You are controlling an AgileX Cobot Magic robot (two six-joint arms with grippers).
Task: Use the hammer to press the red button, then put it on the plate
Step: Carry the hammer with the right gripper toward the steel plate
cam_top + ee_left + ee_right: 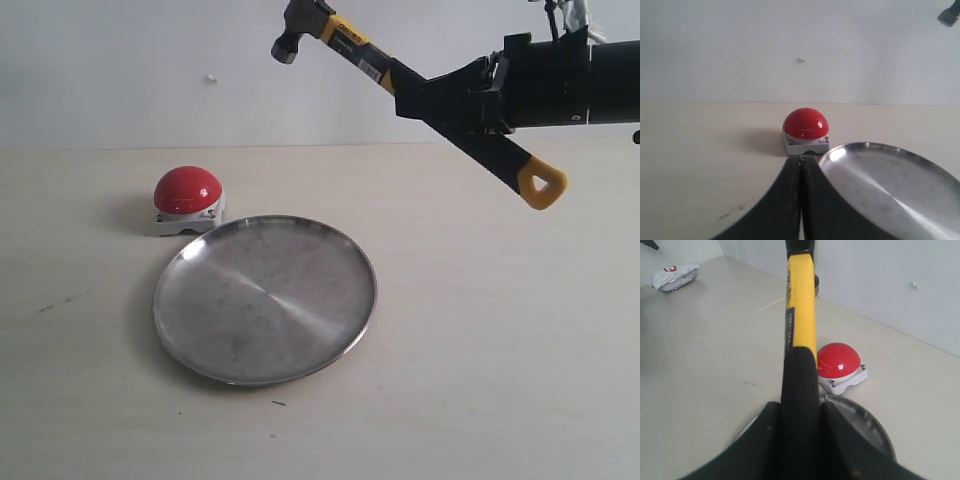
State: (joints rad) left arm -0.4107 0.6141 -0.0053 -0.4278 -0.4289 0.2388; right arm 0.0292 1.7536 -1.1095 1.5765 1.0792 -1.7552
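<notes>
Setting: a pale, matt table [500, 350] runs back to a plain white wall [150, 60]; a small white speck [211, 78] sits on the wall.
Plate: the plate [265, 298] lies flat on the table, left of centre in the exterior view, its brushed face catching the light.
Red button: the red button [187, 191] stands on its white-grey base at about 10 o'clock from the plate, just beside the rim; whether base and rim touch cannot be told.
Hammer: the hammer [350, 42] is up in the air, clear of the table, at about 1 o'clock from the plate. It hangs tilted, with the dark head toward 10 o'clock and the yellow looped end toward 4 o'clock.
Right end effector: the right end effector [420, 100] is clamped on the black part of the handle, between the yellow neck and the loop, one finger on each side.
Left end effector: the left end effector [801, 170] has its two dark fingers pressed together, well above the table, with the red button and the plate's rim just beyond the tips.
Other: a crumpled white packet [675, 276] lies on the table well apart from the plate, seen only in the right wrist view.
</notes>
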